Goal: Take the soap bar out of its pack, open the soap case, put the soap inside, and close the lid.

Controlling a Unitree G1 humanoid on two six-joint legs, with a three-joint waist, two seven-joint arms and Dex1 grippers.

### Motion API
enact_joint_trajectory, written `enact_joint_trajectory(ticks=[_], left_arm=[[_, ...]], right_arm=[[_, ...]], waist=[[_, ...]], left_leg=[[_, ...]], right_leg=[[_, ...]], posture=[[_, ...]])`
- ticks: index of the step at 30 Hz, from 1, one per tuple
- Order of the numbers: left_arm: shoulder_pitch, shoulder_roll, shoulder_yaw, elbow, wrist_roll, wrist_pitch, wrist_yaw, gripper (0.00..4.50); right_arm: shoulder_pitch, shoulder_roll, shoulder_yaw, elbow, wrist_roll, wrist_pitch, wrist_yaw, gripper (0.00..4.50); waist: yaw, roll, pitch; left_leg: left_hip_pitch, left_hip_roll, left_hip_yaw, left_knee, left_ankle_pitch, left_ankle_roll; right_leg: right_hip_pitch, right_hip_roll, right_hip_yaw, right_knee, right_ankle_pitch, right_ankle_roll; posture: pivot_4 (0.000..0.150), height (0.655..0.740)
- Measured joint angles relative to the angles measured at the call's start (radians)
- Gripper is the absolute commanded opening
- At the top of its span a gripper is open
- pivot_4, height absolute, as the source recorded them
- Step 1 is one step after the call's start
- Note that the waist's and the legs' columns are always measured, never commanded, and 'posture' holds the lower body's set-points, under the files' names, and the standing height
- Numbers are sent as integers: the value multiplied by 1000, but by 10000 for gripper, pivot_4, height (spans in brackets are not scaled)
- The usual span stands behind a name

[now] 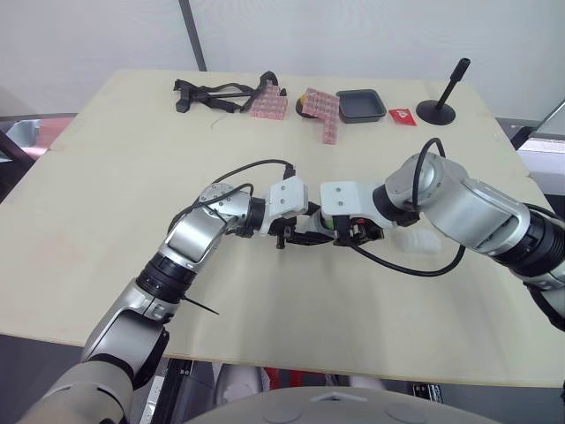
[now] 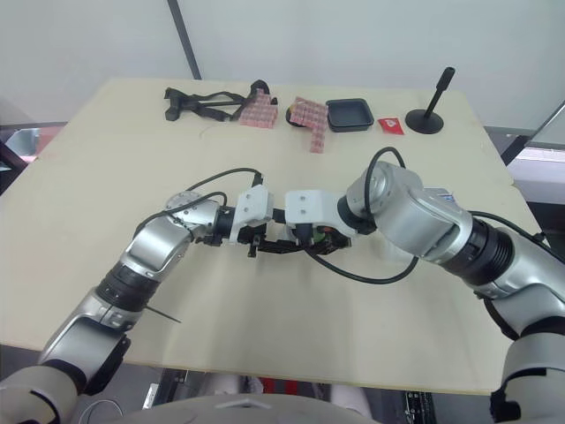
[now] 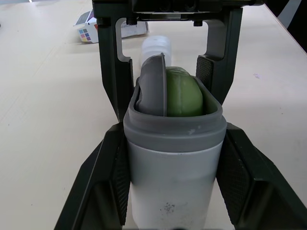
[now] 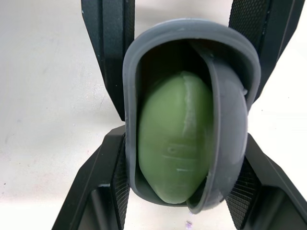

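Both grippers meet nose to nose at the table's middle. My left gripper [image 3: 175, 132] is shut on the soap case [image 3: 170, 172], a white tube-like body with a grey rim, held on its side. The green soap bar [image 4: 175, 153] sits in the case's mouth beside a grey flap [image 4: 228, 120] folded inward. My right gripper [image 4: 184, 136] faces that mouth, shut on the case, with one finger along each side of the rim and neither on the soap. From the head, the soap [image 1: 328, 226] is a green speck between the two grippers. The soap pack [image 3: 88, 28], a small printed box, lies on the table beyond.
A translucent piece [image 1: 422, 240] lies under my right forearm. At the far edge are a black strap bundle [image 1: 212, 93], pink patterned packs [image 1: 269, 106], a black tray [image 1: 360, 104], a red tag [image 1: 402, 116] and a black stand [image 1: 439, 106].
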Motion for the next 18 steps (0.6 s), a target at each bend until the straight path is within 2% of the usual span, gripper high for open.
enact_joint_trajectory(ticks=[2, 4, 8, 14, 18], left_arm=[[0, 0, 0, 0, 0, 0, -3, 19225], [0, 0, 0, 3, -1, 0, -8, 19225], [8, -1, 0, 5, -6, 0, -18, 19225], [49, 3, 23, 4, -43, -9, -46, 19225], [110, 20, 82, 13, -80, -91, -85, 19225]], right_arm=[[3, 1, -3, 0, 0, 1, 1, 20942], [14, 4, -12, 0, 2, 2, 2, 30796], [25, 20, -35, -6, 4, 1, -4, 43994], [68, 23, -77, 3, 6, -15, -9, 44542], [206, 71, -239, 39, 78, -43, -31, 44542]], waist=[[0, 0, 0], [0, 0, 0], [0, 0, 0], [0, 0, 0], [1, 0, 0]], left_leg=[[0, 0, 0, 0, 0, 0], [0, 0, 0, 0, 0, 0], [0, 0, 0, 0, 0, 0], [0, 0, 0, 0, 0, 0], [-1, 0, 0, 0, 0, 0]], right_leg=[[0, 0, 0, 0, 0, 0], [0, 0, 0, 0, 0, 0], [0, 0, 0, 0, 0, 0], [0, 0, 0, 1, 0, 0], [-1, 0, 2, 0, 0, 0]], posture=[[1500, 7400], [1500, 7400], [1500, 7400], [1500, 7400], [1500, 7400]])
